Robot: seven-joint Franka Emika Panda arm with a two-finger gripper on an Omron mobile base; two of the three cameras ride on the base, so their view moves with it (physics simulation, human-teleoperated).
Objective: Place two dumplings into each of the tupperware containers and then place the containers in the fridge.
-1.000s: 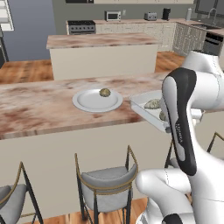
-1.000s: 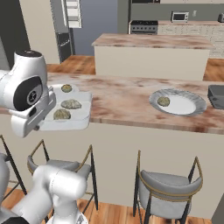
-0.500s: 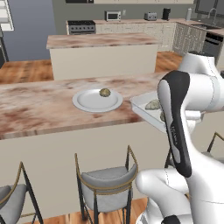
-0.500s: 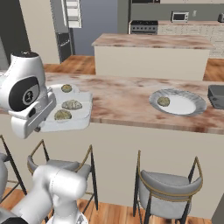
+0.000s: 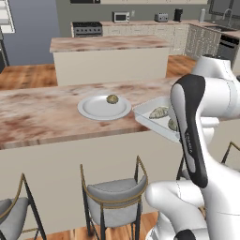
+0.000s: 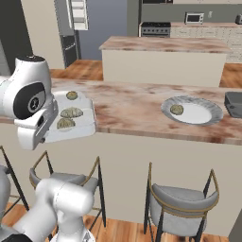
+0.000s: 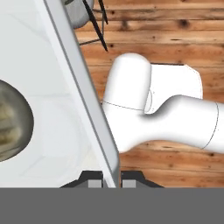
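Observation:
In the hand view my gripper (image 7: 109,181) is shut on the raised rim of a tupperware container (image 7: 83,96), one fingertip on each side of the wall. One dumpling (image 7: 11,127) lies inside at the left. From the right base this container (image 6: 82,130) holds two dumplings (image 6: 72,112) and juts past the counter's front edge. A round white plate behind it holds a dumpling (image 6: 72,95). From the left base my arm hides part of the held container (image 5: 151,119). Another dumpling (image 5: 112,99) sits on a second plate (image 5: 96,110).
Bar stools (image 5: 110,197) stand along the front of the marble counter (image 5: 42,122). A second island (image 5: 108,44) lies behind it. The fridge (image 6: 78,14) with white shelves is far back at the left. A dark box (image 6: 234,101) rests at the counter's right end.
My arm's upper links have shifted a little. The container stays clamped at the counter's edge and the plates have not moved.

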